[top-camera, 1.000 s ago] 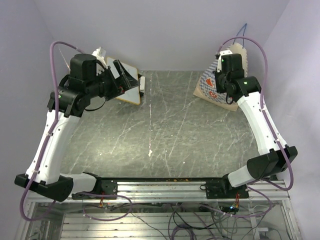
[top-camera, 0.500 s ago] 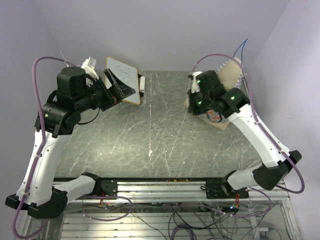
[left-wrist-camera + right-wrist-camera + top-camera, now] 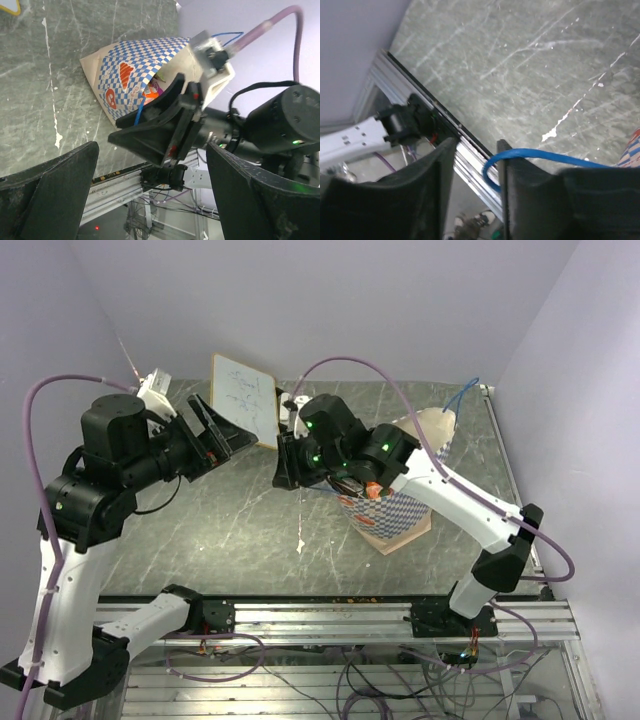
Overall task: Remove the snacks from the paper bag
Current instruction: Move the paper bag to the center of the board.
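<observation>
right gripper (image 3: 284, 468): we see the jaws a little apart, so released. A second ago it was up in the far right corner at the bag. Now the arm is swung across to mid-table, and it sits in front of the left gripper (image 3: 214, 430). The blue cord (image 3: 535, 155) loops through the gap and lies against one finger. The gap is wider than the cord, so we read it as hooked, not pinched.

bag (image 3: 392, 516): it came along with the arm. A second ago it leaned in the far right corner, and half a second ago it was partway in. Now it lies tilted on the table (image 3: 240, 530) directly behind the right gripper, under its wrist and forearm, mouth end toward the fingers. The second handle (image 3: 460, 396) sticks up at the bag's end farthest from that gripper.

snacks (image 3: 153, 92): in the left wrist view, orange and purple bits show inside the mouth, just behind the right fingers. We can't tell how many.

left gripper: jaws spread fully wide, holding nothing, same as a second ago. The arm has lifted and pulled back off the board (image 3: 245, 398). The gripper now faces the right gripper and the bag mouth, near but not touching. The board stands just beyond its fingers, in the same spot as before, with more of it uncovered.
</observation>
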Tool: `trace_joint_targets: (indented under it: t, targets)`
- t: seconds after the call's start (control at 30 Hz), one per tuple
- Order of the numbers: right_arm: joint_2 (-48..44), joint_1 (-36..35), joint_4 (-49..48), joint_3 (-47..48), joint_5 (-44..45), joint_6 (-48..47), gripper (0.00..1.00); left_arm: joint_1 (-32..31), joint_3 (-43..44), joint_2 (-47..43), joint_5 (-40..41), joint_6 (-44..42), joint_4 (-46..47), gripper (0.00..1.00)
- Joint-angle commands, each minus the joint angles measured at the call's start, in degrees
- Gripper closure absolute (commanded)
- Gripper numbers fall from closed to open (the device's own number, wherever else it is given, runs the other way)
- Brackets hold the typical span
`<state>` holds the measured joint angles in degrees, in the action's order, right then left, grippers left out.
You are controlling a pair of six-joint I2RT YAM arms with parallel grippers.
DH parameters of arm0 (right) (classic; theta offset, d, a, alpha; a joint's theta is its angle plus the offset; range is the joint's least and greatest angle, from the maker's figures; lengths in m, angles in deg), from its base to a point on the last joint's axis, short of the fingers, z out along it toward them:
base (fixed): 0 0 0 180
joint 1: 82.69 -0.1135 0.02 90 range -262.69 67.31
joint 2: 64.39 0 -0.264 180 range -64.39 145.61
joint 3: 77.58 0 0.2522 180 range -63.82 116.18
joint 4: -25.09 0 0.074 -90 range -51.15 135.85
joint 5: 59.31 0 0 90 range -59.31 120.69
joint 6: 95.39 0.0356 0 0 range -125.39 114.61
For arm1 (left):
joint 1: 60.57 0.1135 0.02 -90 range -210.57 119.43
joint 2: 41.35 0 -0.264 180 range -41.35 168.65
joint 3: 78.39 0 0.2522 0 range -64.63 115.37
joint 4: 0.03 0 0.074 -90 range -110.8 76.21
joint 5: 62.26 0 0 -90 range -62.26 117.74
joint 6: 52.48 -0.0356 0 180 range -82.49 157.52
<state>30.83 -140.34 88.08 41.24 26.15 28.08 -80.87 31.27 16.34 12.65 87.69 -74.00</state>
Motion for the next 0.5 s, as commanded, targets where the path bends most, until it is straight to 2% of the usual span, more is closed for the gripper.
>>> trace_joint_targets:
  t: [0.0,0.17,0.27,0.47]
  targets:
    - [-2.92,0.27,1.73,5.04,5.04,0.34,0.54,0.52,0.92,-1.79,1.11,0.04,-2.12,0.01]
    - [-10.01,1.51,8.7,1.49,16.61,-2.18,0.23,0.52,-2.92,-3.34,-0.93,1.93,2.2,0.01]
    - [-14.97,2.51,12.42,-0.4,23.16,-3.42,0.01,0.52,-6.13,-3.79,-3.28,3.23,6.24,0.01]
    - [-18.98,8.41,17.51,0.76,29.74,-6.34,0.0,0.52,-15.74,-2.62,-13.47,7.64,18.41,0.01]
